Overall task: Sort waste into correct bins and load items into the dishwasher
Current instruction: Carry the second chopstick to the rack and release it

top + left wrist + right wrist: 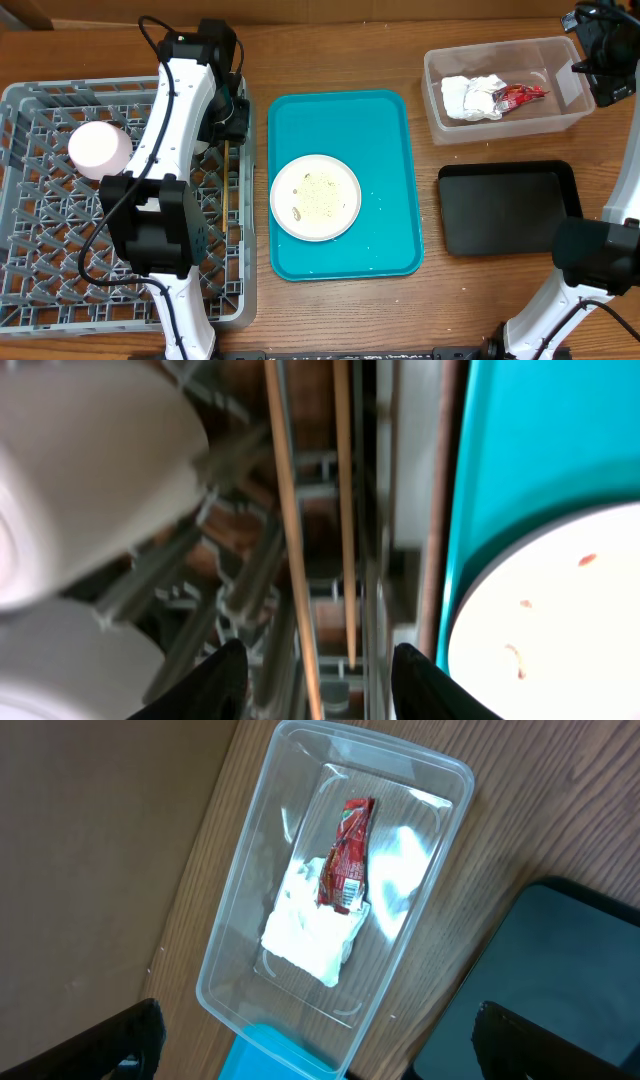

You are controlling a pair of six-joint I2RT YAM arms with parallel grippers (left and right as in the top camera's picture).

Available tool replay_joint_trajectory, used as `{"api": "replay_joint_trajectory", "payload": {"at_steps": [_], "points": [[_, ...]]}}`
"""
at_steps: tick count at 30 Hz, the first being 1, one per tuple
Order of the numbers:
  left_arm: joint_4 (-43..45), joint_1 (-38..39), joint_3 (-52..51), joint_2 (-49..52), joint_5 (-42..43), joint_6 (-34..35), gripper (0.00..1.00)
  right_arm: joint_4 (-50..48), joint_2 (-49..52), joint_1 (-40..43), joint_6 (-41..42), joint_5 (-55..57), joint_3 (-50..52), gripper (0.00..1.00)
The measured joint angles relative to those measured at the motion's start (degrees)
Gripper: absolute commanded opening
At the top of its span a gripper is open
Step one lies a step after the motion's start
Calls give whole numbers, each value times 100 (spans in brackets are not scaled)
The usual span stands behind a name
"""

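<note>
- Rack (45, 262) of grey lattice holds a pinkish round dish (98, 150) and, along its right edge, the chopsticks (288, 510). The left gripper (330, 680) hangs over them, fingers spread, gripping nothing.
- On the teal tray (385, 130), the white plate (347, 180) carries rice crumbs (320, 195). Scraping and loading look like the 2 jobs left.
- Napkin (465, 97) and red wrapper (518, 95) lie in the clear tub (560, 122); the black tray (505, 210) is bare.
- The right gripper (315, 1040) hovers above the tub, fingers wide apart, blocking nothing.
</note>
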State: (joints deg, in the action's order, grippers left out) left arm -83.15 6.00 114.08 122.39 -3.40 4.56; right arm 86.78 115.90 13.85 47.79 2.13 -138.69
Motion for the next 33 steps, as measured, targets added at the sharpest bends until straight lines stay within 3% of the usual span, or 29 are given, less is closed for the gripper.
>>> {"api": "replay_joint_trajectory", "payload": {"at_steps": [8,13,17,22,24,29,33], "points": [[-918,0,699,13,302,144,69,2,0,0,0,0,0,100],[-1290,0,1757,13,1025,162,93,0,0,0,0,0,0,100],[-1342,0,2361,13,1801,166,100,2,0,0,0,2,0,100],[-1351,2,2688,13,2382,168,100,2,0,0,0,2,0,100],[-1353,-15,2697,13,2175,361,100,0,0,0,0,0,0,100],[-1351,-372,2697,13,879,1615,100,0,0,0,-2,0,0,100],[-1351,-708,2697,13,472,1982,100,0,0,0,0,0,0,100]]}}
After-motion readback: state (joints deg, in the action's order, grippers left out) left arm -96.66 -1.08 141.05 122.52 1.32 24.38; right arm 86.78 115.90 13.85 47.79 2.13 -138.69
